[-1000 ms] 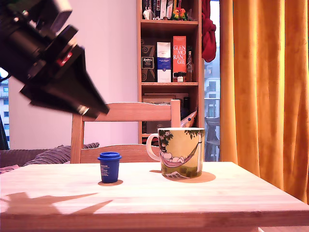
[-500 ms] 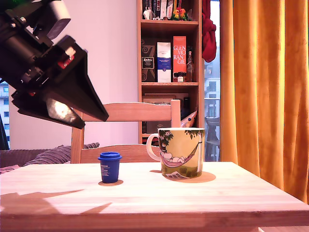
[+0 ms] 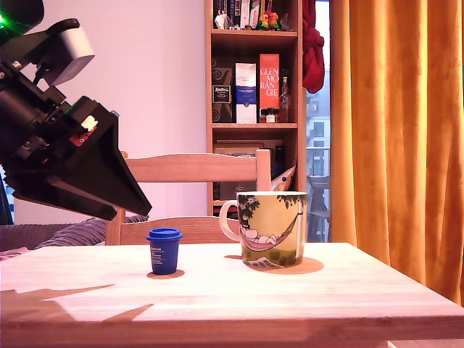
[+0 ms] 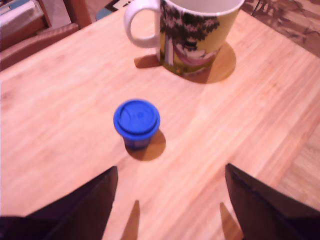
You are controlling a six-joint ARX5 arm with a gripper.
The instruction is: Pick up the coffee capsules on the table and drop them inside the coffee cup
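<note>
Overhead, spread gripper (capsule ahead)

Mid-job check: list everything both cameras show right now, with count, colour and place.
Small dark blue plastic coffee capsule: 1, blue, upright on the table, apart from the mug, on the exterior view's left of it.
Large ceramic mug: 1, yellow-green with hammock print, white handle facing the capsule.
Pale wooden table: 1, light wood.
Wooden chair: 1, behind the table.
Bookshelf: 1, brown, holding boxes and bottles.
Curtain: orange, exterior view's right.
Gripper: 1, black, open, above the table, short of the capsule.
</note>
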